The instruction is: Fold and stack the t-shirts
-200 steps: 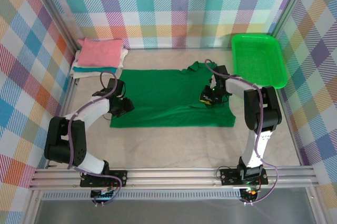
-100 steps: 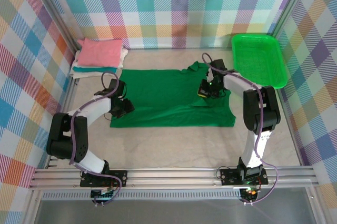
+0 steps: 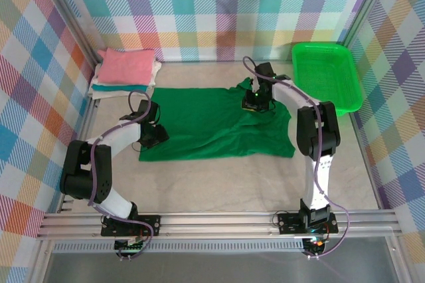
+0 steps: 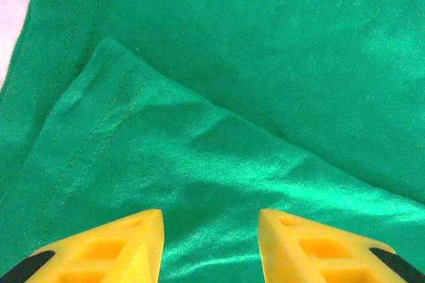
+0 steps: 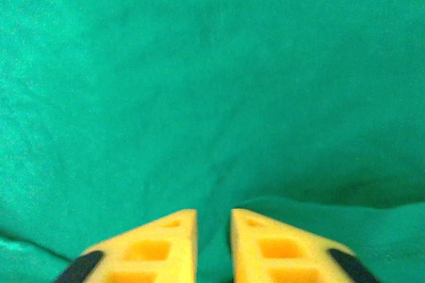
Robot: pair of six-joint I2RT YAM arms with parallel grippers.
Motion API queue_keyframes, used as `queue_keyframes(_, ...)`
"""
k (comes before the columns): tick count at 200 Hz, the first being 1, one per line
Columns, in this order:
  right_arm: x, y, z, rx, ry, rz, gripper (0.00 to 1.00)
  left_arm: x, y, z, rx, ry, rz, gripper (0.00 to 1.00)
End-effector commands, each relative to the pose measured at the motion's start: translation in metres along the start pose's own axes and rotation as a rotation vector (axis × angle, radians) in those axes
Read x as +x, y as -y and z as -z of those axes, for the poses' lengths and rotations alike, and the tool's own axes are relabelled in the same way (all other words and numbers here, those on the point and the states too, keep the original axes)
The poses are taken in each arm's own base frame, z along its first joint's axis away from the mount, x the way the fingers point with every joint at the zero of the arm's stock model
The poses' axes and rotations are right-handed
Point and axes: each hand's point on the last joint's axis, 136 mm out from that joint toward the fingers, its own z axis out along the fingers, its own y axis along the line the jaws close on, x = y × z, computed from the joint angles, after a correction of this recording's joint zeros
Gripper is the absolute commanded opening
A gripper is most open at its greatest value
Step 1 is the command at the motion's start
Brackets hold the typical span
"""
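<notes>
checked walls, pale tabletop (image 3: 219, 183), and the dark green t-shirt (image 3: 199, 123) lies spread across the middle of it, one end to the left and the other to the right. here's the change: the right gripper (image 3: 255, 102) has slid off the shirt's right sleeve area and up toward the far edge by the sleeve that sticks out there. the cloth on that side has shifted and bunched inward with it. that reads as the right-side fold being under way, not yet laid flat. on the wrist view its fingers sit almost together over green cloth, and whether they pinch any fabric can't be told. the left gripper (image 3: 151, 135) hasn't budged, parked on the shirt's left end with jaws apart over the bottom hem. further out, the folded shirts (image 3: 126, 69) wait stacked at the far left, and the green basket (image 3: 329, 77) sits far right.
</notes>
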Motion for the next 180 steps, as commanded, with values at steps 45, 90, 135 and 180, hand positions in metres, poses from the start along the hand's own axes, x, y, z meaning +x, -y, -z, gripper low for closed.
queue_keyframes(45,-0.003,-0.004,0.051,0.029,0.094,0.013,0.36,0.001,0.002,-0.004,-0.010,-0.004,-0.013,0.42)
queue_keyframes(90,0.038,0.060,0.067,0.080,0.081,-0.197,0.35,-0.001,0.002,-0.001,-0.019,0.004,-0.029,0.42)
queue_keyframes(135,0.111,0.094,0.085,0.193,-0.002,-0.258,0.38,0.002,-0.002,0.000,-0.022,0.003,-0.040,0.43)
queue_keyframes(180,0.154,0.116,0.088,0.236,-0.091,-0.308,0.41,0.025,-0.021,-0.007,-0.070,-0.048,-0.032,0.43)
